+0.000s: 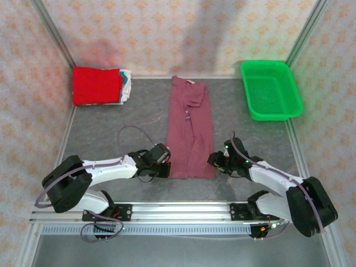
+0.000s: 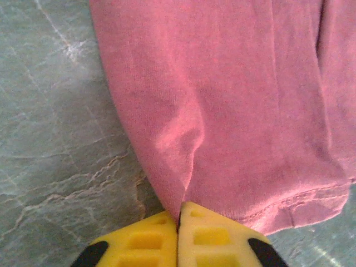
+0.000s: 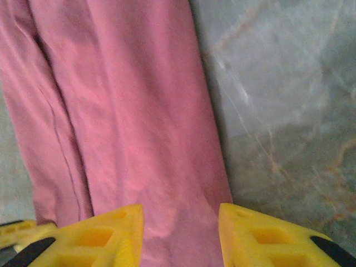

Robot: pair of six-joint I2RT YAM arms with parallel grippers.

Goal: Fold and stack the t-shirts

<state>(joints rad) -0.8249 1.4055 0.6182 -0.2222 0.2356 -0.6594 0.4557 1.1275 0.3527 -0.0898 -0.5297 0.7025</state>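
maroon t-shirt (image 1: 191, 128), top external view: it lies flat on the surface (image 1: 111, 128), folded lengthwise into a narrow strip. its long axis runs straight away from both tools, with the collar at the far end. the left tool (image 1: 166, 168) is at the near-left hem corner and the right tool (image 1: 214, 161) close to the near-right hem corner. the left tool is nearer the hem, and the whole strip lies ahead of them. the folded stack (image 1: 99, 86), red on top with whitish shirts beneath, is far ahead and left of the left tool. the green basket (image 1: 266, 63) is far ahead and right of the right tool.

left wrist view: the left tool (image 2: 179, 216) is fully closed, pinching the shirt's left edge near the hem. a crease rises in the cloth just ahead of the fingertips. cloth spreads ahead and to the right.

right wrist view: the right tool (image 3: 181, 214) stands partly apart, straddling the right edge. cloth lies between the fingers, unpinched. the strip runs ahead and to the left.

judgement: the right tool should close before any lift. the hem would then travel forward along the long axis toward the collar. a lift with one corner gripped would likely skew the strip.
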